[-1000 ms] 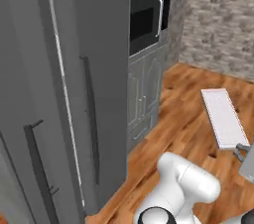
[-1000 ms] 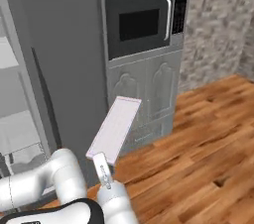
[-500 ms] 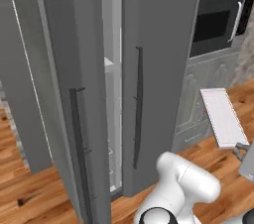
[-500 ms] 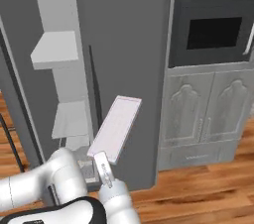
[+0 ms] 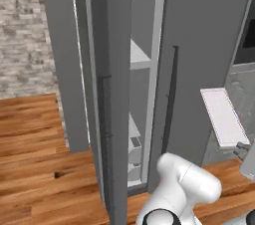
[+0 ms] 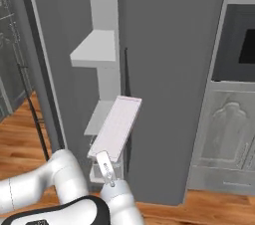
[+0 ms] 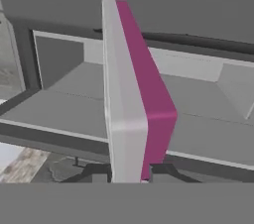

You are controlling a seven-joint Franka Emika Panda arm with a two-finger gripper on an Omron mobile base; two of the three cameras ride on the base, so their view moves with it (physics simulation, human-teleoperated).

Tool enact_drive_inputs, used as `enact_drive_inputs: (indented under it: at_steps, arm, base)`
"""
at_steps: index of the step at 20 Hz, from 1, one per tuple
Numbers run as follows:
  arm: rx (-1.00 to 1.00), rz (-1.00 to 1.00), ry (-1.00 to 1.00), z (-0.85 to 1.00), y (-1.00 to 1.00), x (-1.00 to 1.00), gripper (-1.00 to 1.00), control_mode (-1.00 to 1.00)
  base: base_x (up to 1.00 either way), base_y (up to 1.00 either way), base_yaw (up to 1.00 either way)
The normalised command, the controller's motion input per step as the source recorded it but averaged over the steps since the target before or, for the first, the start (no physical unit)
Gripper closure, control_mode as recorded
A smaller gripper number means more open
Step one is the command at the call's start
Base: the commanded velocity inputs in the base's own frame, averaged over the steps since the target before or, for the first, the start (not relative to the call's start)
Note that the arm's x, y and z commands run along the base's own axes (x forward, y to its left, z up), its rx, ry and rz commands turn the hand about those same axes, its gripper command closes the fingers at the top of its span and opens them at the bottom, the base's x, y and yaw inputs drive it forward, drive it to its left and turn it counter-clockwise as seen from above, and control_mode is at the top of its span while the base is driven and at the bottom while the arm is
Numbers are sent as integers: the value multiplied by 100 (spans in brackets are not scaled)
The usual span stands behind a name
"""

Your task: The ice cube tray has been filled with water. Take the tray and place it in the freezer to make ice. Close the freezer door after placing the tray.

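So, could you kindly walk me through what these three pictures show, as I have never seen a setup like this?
This is a rendered kitchen with a white robot arm on a base that drives. Two cameras ride on the base behind the arm, one to its left and one to its right. The third sits on the hand and looks along the gripper. The gripper is shut on the ice cube tray, a thin pale slab that looks tilted in the base views; close up it shows a pink side. Ahead stands the freezer, tall and dark grey, with its freezer door swung open on pale shelves. A built-in microwave and a panelled cabinet stand beside it.
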Motion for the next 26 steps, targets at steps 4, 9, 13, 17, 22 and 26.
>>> enact_drive_inputs:
  at_steps: [4, 9, 13, 17, 22, 26]
  arm:
    - [0, 0, 0, 0, 0, 0, 100, 100]
    - [0, 0, 0, 0, 0, 0, 100, 100]
    - [0, 0, 0, 0, 0, 0, 100, 100]
    - [0, 0, 0, 0, 0, 0, 100, 100]
    - [0, 0, 0, 0, 0, 0, 100, 100]
    - [0, 0, 0, 0, 0, 0, 100, 100]
  base:
    - [0, -32, 49]
    - [-4, -18, 35]
    - [-2, -3, 11]
    - [18, -4, 0]
    - [23, 0, 9]
    - [22, -16, 41]
